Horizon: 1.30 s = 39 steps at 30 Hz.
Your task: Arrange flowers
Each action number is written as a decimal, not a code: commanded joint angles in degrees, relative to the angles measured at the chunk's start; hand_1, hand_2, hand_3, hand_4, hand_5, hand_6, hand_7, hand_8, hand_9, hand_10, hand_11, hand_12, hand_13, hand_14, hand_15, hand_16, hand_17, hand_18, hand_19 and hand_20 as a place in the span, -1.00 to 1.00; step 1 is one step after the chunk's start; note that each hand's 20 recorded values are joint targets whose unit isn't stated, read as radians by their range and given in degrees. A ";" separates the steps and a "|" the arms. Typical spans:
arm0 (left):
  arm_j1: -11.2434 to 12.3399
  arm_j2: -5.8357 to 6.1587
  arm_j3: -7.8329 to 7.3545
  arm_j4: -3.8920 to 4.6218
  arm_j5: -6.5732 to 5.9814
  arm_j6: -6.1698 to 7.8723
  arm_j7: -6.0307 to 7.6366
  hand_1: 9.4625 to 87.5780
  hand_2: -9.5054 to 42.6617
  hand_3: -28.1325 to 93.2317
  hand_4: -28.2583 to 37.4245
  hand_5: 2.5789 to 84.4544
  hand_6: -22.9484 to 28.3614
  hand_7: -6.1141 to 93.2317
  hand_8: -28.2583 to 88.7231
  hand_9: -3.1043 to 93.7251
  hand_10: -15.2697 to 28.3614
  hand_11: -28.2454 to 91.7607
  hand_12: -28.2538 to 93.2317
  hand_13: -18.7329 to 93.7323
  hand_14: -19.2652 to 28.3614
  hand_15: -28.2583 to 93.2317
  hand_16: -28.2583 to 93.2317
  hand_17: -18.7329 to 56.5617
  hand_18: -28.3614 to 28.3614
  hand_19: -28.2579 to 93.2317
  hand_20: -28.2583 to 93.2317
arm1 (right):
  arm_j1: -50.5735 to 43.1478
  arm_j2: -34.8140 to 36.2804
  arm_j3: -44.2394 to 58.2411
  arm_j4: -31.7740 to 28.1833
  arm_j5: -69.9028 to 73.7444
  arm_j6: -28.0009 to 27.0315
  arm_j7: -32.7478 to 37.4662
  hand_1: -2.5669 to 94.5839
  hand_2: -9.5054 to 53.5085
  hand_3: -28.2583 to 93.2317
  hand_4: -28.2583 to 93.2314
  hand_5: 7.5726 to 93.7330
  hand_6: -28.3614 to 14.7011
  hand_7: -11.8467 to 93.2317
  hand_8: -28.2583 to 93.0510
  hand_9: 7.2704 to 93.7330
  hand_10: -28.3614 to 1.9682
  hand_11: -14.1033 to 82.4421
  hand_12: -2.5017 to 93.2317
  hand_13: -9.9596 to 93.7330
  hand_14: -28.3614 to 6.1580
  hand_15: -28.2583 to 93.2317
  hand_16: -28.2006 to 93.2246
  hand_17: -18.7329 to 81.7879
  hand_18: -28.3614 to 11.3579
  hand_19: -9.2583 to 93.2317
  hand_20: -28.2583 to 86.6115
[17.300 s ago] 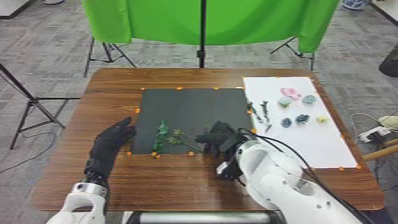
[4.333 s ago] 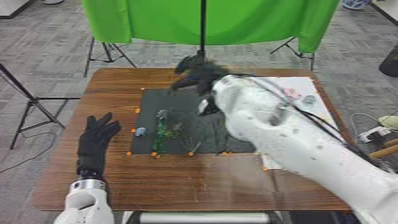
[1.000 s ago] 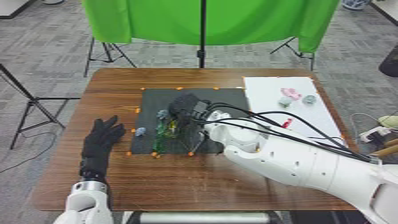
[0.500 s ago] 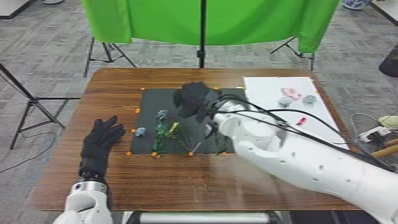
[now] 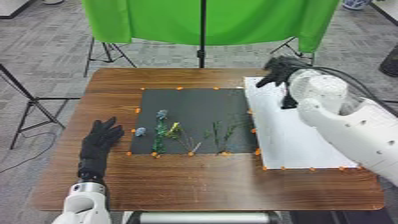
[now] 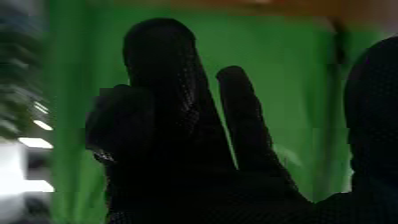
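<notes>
Over the far part of the white sheet, my right hand is held with its fingers apart, nothing between them. In the right wrist view the same hand has extended fingers. The dark mat carries a tall green stem with a blue-grey flower at its top. A second blue flower lies left of it, and a yellow flower tops thin stems on the right. More green stems lie farther right. My left hand is held open above the table, left of the mat.
The brown table extends around the mat and sheet, with small orange markers along their edges. A green cloth hangs on a stand beyond the far edge. My right arm spans the sheet's right side.
My right hand has moved from above the mat toward the far right, over the white sheet, uncovering the stems on the mat's right part. The left hand has stayed still.
</notes>
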 commanded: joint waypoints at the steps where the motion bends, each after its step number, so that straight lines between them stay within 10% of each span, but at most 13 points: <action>1: 1.28 -0.57 0.61 0.29 0.20 -0.57 -1.08 -0.69 -0.20 0.37 -1.00 0.01 0.07 -0.65 -0.63 -0.02 0.34 -0.23 -0.35 -0.08 0.56 -0.16 -0.55 -0.38 0.40 -0.44 -0.23 | -5.29 1.03 1.28 3.25 -1.69 3.96 1.54 -0.43 -1.00 0.42 -0.71 -0.12 0.30 -0.66 -0.62 0.23 -0.38 -0.51 -0.49 0.69 0.00 0.44 0.00 0.50 -0.34 1.00 0.32; 16: 1.33 -1.10 0.69 0.38 0.27 -0.57 -0.70 -0.70 -0.23 0.42 -1.00 0.01 0.08 -0.65 -0.63 -0.02 0.34 -0.23 -0.35 -0.08 0.56 -0.16 -0.55 -0.38 0.40 -0.44 -0.23 | -12.19 -0.35 1.70 7.42 -4.67 10.61 3.05 -0.08 -1.00 0.49 -0.78 0.14 0.36 -0.52 -0.67 0.45 -0.15 -0.31 -0.45 0.81 0.31 0.47 0.01 0.59 -0.19 1.00 0.41; 26: 1.80 -0.90 0.57 0.29 0.05 -0.13 -0.48 -0.70 -0.24 0.43 -1.00 0.00 0.08 -0.65 -0.63 -0.02 0.34 -0.23 -0.35 -0.08 0.56 -0.16 -0.55 -0.38 0.40 -0.44 -0.23 | -11.26 1.45 -0.17 0.08 -6.05 32.38 -2.31 0.44 -1.00 0.24 -0.76 0.66 0.27 -0.39 -0.36 0.94 0.26 -0.53 -0.12 0.95 0.52 0.44 0.03 0.73 -0.05 1.00 0.46; 39: 0.03 -1.01 1.58 0.96 0.28 -1.08 -0.58 -0.70 -0.24 0.42 -1.00 0.01 0.08 -0.66 -0.63 -0.02 0.35 -0.23 -0.35 -0.08 0.56 -0.16 -0.55 -0.38 0.40 -0.45 -0.23 | 1.94 -9.66 -19.18 -6.12 1.61 25.44 -13.73 0.39 -1.00 0.29 -0.77 0.66 0.31 -0.38 -0.35 0.95 0.29 -0.55 -0.09 0.95 0.54 0.44 0.06 0.72 -0.05 1.00 0.50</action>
